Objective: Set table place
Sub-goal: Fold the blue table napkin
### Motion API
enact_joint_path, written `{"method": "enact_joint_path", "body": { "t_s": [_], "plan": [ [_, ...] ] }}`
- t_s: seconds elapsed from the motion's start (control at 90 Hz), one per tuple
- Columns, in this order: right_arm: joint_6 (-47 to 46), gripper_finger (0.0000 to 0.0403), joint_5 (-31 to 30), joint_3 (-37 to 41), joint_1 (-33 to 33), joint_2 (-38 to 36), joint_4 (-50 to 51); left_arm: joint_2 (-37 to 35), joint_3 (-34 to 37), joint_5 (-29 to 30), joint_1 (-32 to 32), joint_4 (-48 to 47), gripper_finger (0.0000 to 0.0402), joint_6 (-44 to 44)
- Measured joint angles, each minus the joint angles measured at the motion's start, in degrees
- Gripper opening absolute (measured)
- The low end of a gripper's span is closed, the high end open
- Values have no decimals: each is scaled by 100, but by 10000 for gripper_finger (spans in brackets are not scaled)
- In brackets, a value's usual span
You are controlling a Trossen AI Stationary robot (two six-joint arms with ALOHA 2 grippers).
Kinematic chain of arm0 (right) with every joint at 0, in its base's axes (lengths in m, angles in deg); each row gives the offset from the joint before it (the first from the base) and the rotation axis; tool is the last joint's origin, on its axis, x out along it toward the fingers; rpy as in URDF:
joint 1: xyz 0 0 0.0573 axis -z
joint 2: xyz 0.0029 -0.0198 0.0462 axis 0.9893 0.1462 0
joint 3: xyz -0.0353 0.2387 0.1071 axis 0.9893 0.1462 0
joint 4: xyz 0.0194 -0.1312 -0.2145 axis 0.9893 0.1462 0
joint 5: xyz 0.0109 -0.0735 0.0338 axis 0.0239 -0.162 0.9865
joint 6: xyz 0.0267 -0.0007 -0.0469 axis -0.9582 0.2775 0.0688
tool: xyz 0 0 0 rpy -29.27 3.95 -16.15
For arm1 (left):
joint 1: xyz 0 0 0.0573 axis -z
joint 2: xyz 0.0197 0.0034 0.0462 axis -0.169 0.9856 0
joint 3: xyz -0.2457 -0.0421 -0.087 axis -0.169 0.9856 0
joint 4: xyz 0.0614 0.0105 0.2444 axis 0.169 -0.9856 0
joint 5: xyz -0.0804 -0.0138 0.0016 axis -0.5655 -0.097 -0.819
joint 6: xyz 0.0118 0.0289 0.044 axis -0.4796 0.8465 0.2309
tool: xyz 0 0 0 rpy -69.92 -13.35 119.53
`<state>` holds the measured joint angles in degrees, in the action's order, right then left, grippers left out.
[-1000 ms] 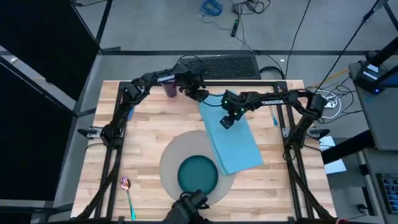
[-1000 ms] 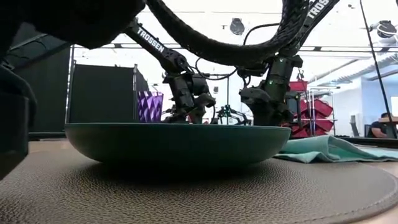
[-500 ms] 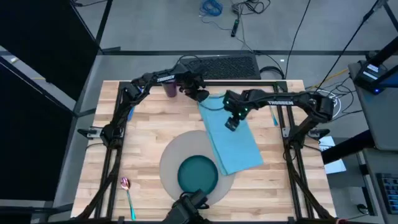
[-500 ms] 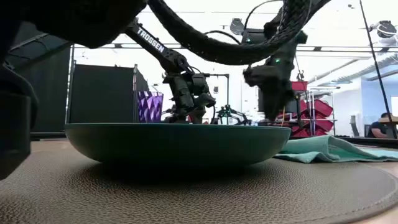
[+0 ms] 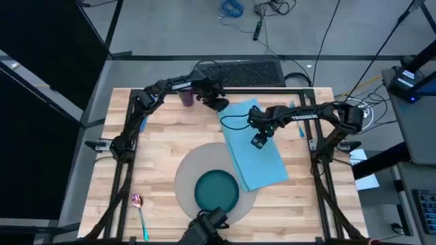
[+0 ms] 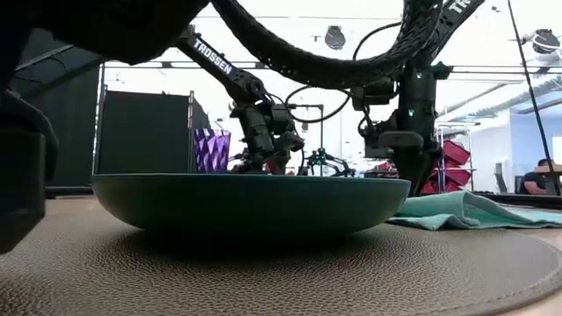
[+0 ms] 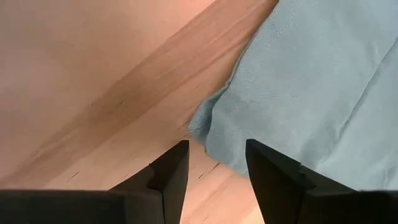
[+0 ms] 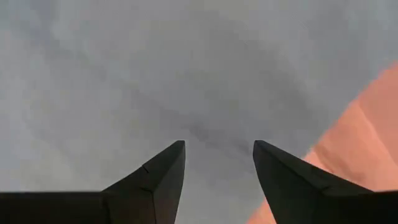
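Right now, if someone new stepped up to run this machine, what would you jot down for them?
Left gripper: open, low at the far corner of the light blue napkin.
Right gripper: open, above the middle of the napkin, holding nothing.
Done: teal plate sits on the round grey mat; napkin lies flat to its right, overlapping the mat's edge.
Left: purple cup stands at the far edge of the table, spoon lies at the near left corner. Both need placing. Fork and knife not clearly seen.

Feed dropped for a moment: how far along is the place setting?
Done: teal plate sits on the grey mat. In hand: both open pincers, left and right, are at the light blue napkin, which overlaps the mat's edge. Left: the spoon and purple cup lie apart.
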<state>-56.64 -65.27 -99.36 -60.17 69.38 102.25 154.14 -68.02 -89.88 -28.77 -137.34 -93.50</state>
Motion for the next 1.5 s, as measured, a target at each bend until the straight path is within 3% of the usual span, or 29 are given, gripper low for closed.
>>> {"method": "enact_joint_path", "body": {
  "t_s": [1.233, 1.5],
  "plan": [
    [2, 183, 173, 22, 99, 306, -831, -3, 0, 2, 0, 38, 143, 36],
    [0, 183, 173, 27, 97, 306, -829, -3, 0, 4, 11, 125, 85, 270]
  ]
}}
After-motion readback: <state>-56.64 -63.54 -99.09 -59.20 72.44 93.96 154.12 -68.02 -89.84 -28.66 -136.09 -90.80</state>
